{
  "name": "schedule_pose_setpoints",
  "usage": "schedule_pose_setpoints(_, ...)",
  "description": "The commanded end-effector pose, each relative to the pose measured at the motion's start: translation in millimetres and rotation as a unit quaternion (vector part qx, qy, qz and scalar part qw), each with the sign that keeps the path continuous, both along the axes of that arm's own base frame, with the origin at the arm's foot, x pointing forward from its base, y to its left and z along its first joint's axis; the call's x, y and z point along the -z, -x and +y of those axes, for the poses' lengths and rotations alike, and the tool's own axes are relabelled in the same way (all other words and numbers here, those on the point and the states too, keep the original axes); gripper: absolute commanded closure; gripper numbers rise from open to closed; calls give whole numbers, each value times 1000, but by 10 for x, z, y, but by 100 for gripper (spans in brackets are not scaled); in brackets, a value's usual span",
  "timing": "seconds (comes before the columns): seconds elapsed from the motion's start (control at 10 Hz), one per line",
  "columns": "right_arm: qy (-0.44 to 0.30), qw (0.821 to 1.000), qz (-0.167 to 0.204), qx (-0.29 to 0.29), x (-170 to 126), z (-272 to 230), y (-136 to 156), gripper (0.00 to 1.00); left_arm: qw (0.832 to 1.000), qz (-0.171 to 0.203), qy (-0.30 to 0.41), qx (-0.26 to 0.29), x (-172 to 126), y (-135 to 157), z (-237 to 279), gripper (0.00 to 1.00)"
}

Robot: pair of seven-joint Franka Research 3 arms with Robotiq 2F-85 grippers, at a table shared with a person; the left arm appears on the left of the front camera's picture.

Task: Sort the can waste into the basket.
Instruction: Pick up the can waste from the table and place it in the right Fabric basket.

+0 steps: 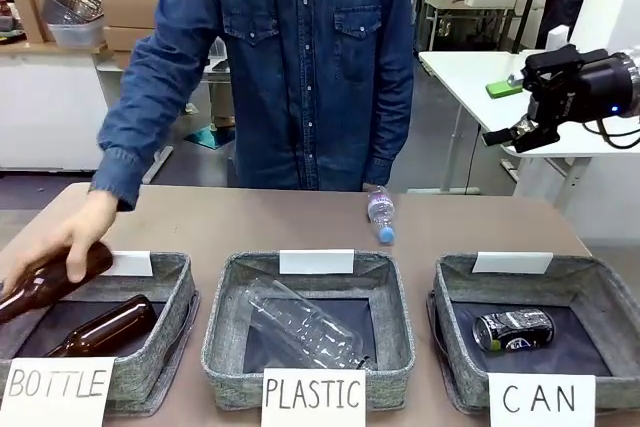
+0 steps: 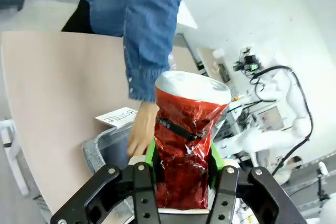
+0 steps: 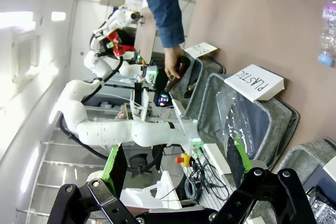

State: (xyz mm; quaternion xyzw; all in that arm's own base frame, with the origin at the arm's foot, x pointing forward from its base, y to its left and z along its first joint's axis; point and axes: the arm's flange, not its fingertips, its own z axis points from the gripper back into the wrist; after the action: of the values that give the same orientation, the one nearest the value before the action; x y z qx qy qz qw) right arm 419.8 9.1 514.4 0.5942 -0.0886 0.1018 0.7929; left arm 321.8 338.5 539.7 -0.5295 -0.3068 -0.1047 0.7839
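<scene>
My left claw (image 2: pixel 184 182) is clenched on the red can (image 2: pixel 186 145). Its green pads press the crumpled sides, and the can's silver end points away from the wrist, held in the air. Beyond it lie the tan table (image 2: pixel 58 87) and a corner of the BOTTLE basket (image 2: pixel 97 148).

My right claw (image 1: pixel 535 127) hangs released, fingers spread wide on nothing, raised at the table's right edge.

The black can (image 1: pixel 513 329) lies on its side in the CAN basket (image 1: pixel 600 287), the right-hand one of three grey fabric baskets in a row along my side of the table. The PLASTIC basket (image 1: pixel 225 332) in the middle holds a clear bottle (image 1: pixel 300 327). In the BOTTLE basket on the left, a person's hand (image 1: pixel 60 242) rests on a brown bottle (image 1: pixel 50 282) above a second one (image 1: pixel 105 327). A small bottle (image 1: pixel 381 215) lies on the bare tabletop behind the middle basket.

The person, in a denim shirt (image 1: pixel 300 67), stands at the far side. Behind them the room shows a white table (image 1: pixel 470 72) and stacked boxes.
</scene>
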Motion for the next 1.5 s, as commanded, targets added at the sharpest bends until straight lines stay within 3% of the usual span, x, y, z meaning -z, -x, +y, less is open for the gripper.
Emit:
schedule_pose_setpoints(0.0,3,1000,-8,-7,-11,-10,7,0,999,9,22,22,64,-244,-47,100)
schedule_pose_setpoints(0.7,3,1000,-8,-7,-11,-10,7,0,998,15,15,59,130,-412,-185,100)
schedule_pose_setpoints(1.0,3,1000,-8,-7,-11,-10,7,0,992,10,-28,120,153,-709,-905,100)
schedule_pose_setpoints(1.2,3,1000,-8,-7,-11,-10,7,0,973,9,-77,220,160,-977,-1703,100)
schedule_pose_setpoints(1.3,0,1000,0,-1,-2,5,0,0,956,-10,-110,272,185,-1077,-2218,100)
schedule_pose_setpoints(1.4,11,999,-4,46,-134,-260,-12,0,932,-23,-132,336,231,-1093,-2672,100)
